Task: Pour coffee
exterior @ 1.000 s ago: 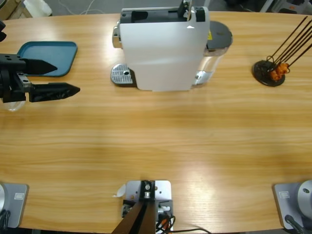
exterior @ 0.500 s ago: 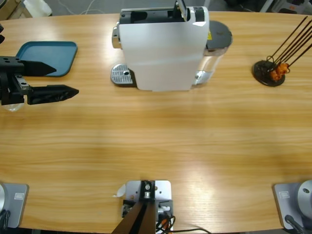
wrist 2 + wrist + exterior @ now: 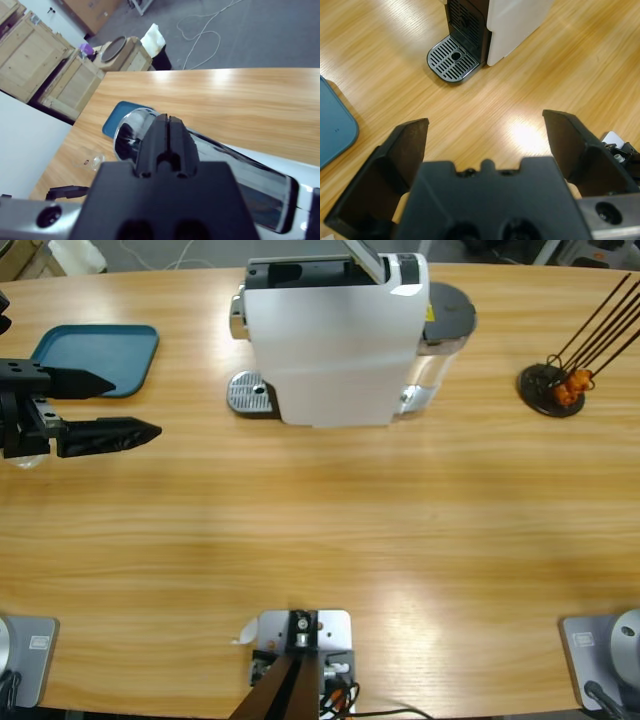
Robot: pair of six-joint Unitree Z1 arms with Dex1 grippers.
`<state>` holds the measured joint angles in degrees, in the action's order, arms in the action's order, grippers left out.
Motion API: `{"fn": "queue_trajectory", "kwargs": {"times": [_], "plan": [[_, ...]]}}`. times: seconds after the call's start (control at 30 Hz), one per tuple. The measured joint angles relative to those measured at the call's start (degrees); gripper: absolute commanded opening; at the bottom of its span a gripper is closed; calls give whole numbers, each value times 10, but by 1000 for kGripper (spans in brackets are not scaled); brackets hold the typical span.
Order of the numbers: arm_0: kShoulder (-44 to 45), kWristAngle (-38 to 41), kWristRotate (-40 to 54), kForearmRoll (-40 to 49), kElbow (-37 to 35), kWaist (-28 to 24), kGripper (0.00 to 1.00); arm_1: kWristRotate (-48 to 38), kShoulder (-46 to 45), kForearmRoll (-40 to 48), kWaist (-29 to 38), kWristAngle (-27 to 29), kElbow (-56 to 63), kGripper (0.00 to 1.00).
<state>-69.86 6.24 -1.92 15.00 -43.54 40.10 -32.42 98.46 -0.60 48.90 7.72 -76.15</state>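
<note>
Coffee machine well apart from spread left end effector; right end effector pressed together atop its lever.

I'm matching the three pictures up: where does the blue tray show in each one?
High view: blue tray, upper left, beside the left pincer.
Left wrist view: only its corner, at the left edge.
Right wrist view: partly hidden behind the chrome lever.
Shared landmark: the coffee machine.

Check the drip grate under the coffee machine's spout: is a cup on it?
No cup: the drip grate sits bare in front of the coffee machine. The spout above is covered by the machine's body.
</note>
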Motion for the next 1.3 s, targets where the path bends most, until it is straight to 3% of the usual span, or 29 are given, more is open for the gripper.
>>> {"fn": "queue_trajectory", "kwargs": {"times": [1.3], "plan": [[1,0,0,3,0,-2,1000,0,78,20,17,-53,18,0]]}}
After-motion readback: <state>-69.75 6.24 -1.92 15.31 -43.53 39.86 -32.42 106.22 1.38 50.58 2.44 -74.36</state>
